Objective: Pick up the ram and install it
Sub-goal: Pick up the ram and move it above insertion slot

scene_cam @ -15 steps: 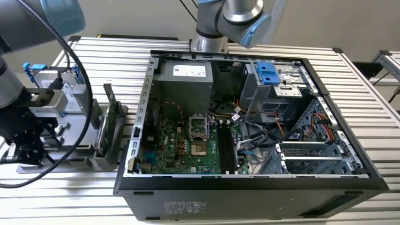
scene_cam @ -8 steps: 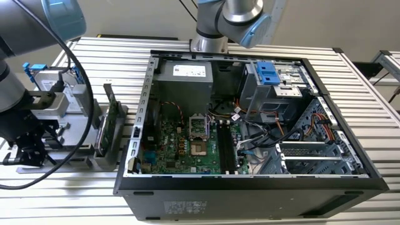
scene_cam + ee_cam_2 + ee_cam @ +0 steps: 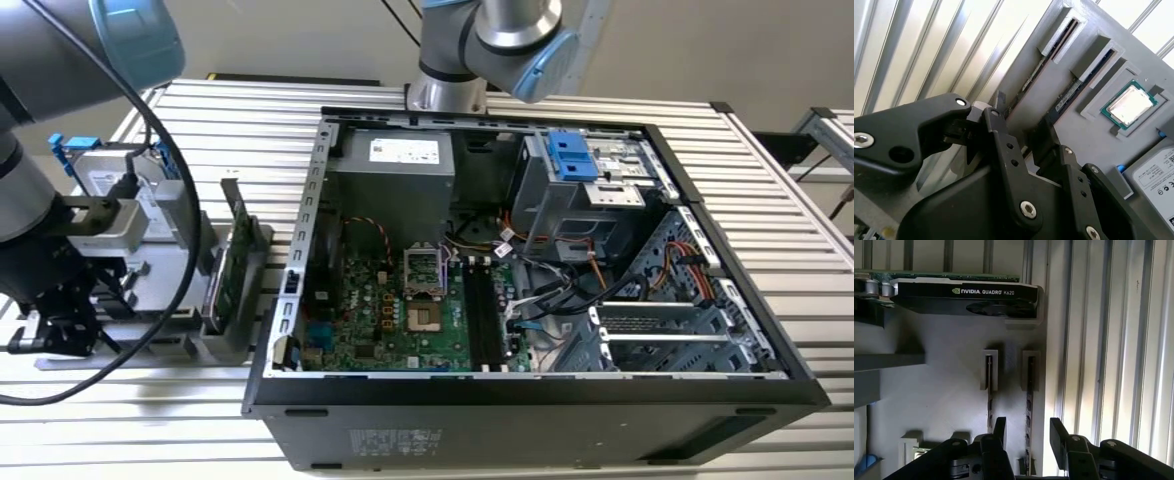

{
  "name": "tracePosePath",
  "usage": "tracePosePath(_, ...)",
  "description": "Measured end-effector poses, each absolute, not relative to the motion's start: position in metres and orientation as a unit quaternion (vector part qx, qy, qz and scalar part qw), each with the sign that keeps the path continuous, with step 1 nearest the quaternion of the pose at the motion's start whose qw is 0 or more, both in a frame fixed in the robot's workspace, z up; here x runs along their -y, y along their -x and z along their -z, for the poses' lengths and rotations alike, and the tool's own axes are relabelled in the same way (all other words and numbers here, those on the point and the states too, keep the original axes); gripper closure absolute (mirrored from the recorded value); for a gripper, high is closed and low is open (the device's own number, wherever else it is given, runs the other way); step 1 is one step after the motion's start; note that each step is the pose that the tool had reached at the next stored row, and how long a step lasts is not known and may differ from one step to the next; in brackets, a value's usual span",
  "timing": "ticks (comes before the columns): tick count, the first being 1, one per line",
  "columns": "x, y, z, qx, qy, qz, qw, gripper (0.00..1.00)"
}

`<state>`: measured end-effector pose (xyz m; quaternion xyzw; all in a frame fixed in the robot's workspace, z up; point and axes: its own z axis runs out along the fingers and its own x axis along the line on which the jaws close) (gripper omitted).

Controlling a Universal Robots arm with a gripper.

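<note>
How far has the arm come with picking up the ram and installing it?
Nothing looks finished yet. The ram stands edge-on in the grey holder, beside a second stick. In hand: the open hand hangs over the ram with a finger on each side, not closed on it. Left: the grasp, the lift and seating it in the long black slots on the motherboard.
</note>
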<state>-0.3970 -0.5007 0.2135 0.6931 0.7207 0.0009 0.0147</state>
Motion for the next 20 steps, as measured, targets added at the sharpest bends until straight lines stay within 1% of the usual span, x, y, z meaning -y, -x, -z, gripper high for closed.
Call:
tracePosePath(9,0.5008,0.3974,-0.2083,-0.721,-0.693,-0.001,0.013,0.00)
tracePosePath(16,0.5008,0.3995,-0.2047,-0.721,-0.693,-0.008,0.006,0.00)
tracePosePath(20,0.5008,0.3997,-0.2029,-0.721,-0.693,-0.008,0.006,0.00)
